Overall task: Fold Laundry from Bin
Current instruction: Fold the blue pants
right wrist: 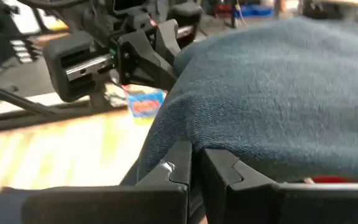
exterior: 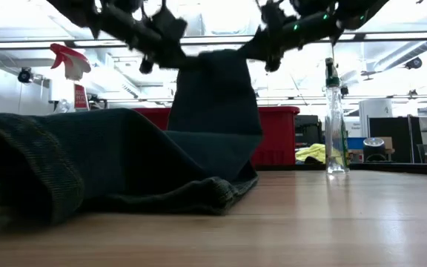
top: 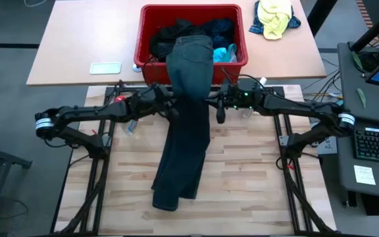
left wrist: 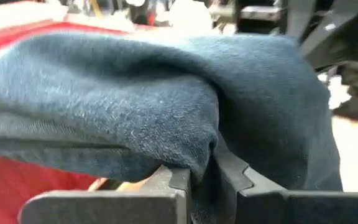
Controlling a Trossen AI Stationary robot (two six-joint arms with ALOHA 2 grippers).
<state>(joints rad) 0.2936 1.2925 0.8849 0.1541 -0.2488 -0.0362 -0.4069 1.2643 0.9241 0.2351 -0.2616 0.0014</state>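
Observation:
A long dark blue-grey denim garment (top: pixel 188 131) runs from the red bin (top: pixel 143 39) down onto the wooden table. Its far end lies on the other laundry (top: pixel 170 33) in the bin, and its near end (top: pixel 173 194) rests bunched on the table. My left gripper (top: pixel 171 105) is shut on the garment's left side and my right gripper (top: pixel 217 105) on its right side, both just in front of the bin's near rim. In the low view the garment (exterior: pixel 213 96) hangs raised between the two grippers (exterior: pixel 170 55) (exterior: pixel 269 52). My left gripper pinches a bunched fold at the garment's left side edge (left wrist: pixel 197 158) between its two fingers, coming in about level from the table's left. The cloth there is lifted clear of the table and bulges over the fingers. My right gripper pinches the garment's right side edge (right wrist: pixel 188 146) between its two fingers, coming in about level from the table's right, opposite the left gripper. The cloth is raised there; beyond the hold it drapes down to the table and back into the bin.
A clear bottle (exterior: pixel 336 122) stands on the table right of the garment. The tan far table carries the bin, a flat white device (top: pixel 105 68) and a yellow-and-blue cloth bundle (top: pixel 275 16). Bare wood lies left and right of the garment's near end.

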